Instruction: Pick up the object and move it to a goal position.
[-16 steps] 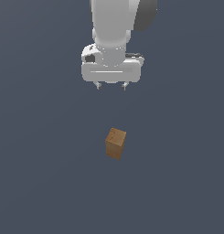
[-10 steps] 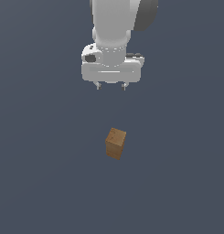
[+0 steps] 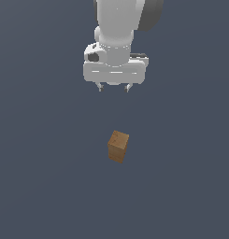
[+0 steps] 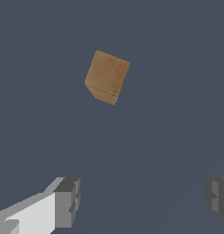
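Observation:
The object [image 3: 118, 146] is a small brown wood-textured block resting on the dark grey floor, turned a little askew. My white gripper [image 3: 113, 88] hangs well above and behind it, pointing down, with its two short fingertips apart and nothing between them. In the wrist view the block [image 4: 107, 77] lies ahead of the open fingers [image 4: 66, 202], which frame bare floor, and it is clear of both pads.
A uniform dark grey floor [image 3: 46, 177] surrounds the block on every side. The white arm [image 3: 120, 23] rises from the gripper out of the top of the exterior view.
The gripper has barely moved. The block has stayed in place.

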{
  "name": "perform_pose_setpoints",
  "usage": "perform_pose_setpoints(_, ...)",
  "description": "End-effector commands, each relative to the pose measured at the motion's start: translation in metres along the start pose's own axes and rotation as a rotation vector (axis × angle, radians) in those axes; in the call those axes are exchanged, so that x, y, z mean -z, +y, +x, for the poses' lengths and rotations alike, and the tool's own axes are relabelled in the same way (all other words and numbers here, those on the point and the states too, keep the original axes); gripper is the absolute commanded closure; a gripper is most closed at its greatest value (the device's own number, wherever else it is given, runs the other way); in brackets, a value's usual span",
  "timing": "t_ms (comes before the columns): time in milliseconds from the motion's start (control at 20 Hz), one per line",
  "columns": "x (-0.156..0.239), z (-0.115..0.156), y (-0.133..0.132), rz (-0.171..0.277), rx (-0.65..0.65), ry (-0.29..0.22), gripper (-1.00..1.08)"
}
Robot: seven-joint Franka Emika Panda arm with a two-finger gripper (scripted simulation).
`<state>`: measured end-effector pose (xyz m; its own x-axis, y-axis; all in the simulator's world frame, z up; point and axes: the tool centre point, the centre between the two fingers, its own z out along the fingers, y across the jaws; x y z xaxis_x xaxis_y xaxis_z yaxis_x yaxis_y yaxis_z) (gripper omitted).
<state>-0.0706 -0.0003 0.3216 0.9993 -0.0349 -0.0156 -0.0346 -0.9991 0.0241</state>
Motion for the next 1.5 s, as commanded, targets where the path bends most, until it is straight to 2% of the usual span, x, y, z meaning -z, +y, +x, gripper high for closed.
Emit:
perform_pose_setpoints(0, -0.002, 0.002, 0.0, 0.001, -0.005, -0.001, -0.92)
perform_pose_setpoints(550, -0.027, 0.039, -0.007, 0.008, -0.1, 0.003, -0.92)
perform_pose_setpoints(1050, -0.083, 0.096, -0.019, 0.02, -0.265, 0.008, -0.92)
perform_pose_setpoints(1450, -0.116, 0.121, -0.025, 0.025, -0.349, 0.01, -0.92)
